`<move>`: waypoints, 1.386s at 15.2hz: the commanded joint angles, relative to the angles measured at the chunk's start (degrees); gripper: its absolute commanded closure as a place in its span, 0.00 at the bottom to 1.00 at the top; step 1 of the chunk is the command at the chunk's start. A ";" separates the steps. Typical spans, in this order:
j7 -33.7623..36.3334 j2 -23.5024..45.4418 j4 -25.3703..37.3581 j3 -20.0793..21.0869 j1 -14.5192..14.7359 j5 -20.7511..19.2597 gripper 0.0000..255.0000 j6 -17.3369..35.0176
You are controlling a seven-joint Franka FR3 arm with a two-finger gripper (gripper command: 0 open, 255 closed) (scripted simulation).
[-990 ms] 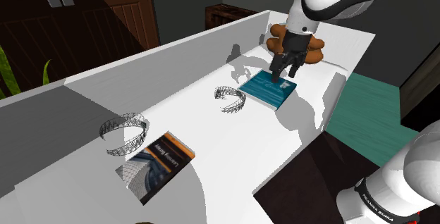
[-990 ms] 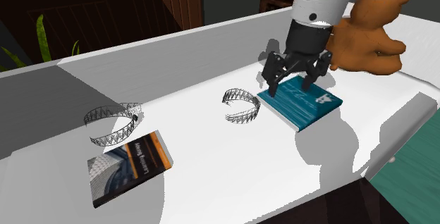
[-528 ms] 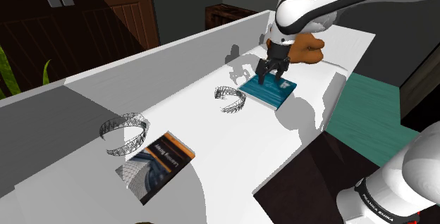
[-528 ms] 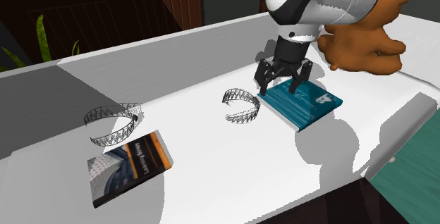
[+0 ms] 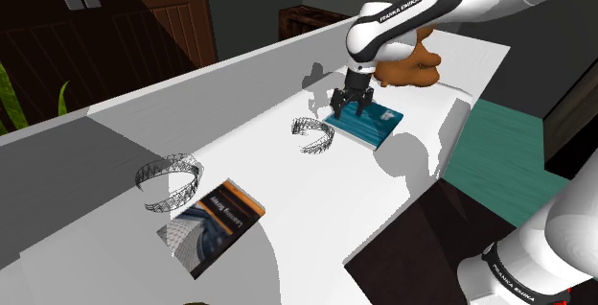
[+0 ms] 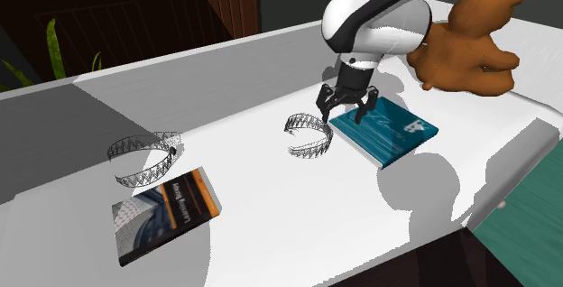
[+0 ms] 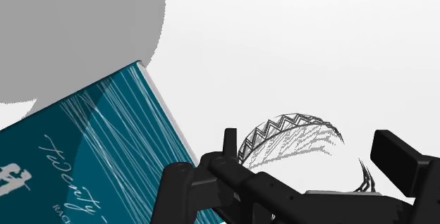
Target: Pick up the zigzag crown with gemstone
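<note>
The zigzag crown (image 5: pixel 313 135) (image 6: pixel 309 135) is a thin grey wire band lying on the white table (image 5: pixel 316 202), just to the shoulder view's left of a teal book (image 5: pixel 372 124) (image 6: pixel 390 130). My black gripper (image 5: pixel 347 105) (image 6: pixel 346 110) hangs open, pointing down over the book's edge nearest the crown, a little above both and touching neither. In the wrist view the crown (image 7: pixel 290 135) lies just ahead of the gripper (image 7: pixel 289 184), beside the book (image 7: pixel 77 159). I cannot make out a gemstone.
A brown teddy bear (image 5: pixel 410 63) (image 6: pixel 469 46) sits behind the teal book. A second wire crown (image 5: pixel 168 179) (image 6: pixel 144 157) and a dark book (image 5: pixel 217 222) (image 6: pixel 162 213) lie far along the table. A low white wall runs along the table's back edge.
The gripper has moved from above the middle of the teal book toward the crown and has come lower. It stayed open. Nothing on the table has moved.
</note>
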 commanded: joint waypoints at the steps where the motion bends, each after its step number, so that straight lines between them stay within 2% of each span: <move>1: -0.20 4.64 3.45 -0.32 -0.51 0.57 0.00 0.93; 11: 0.58 26.97 24.67 -0.89 -2.95 3.12 0.00 0.85; 20: -0.17 31.05 25.10 -0.57 -3.09 3.58 0.00 4.46; 21: -0.14 31.08 25.04 -0.55 -3.05 3.59 1.00 4.56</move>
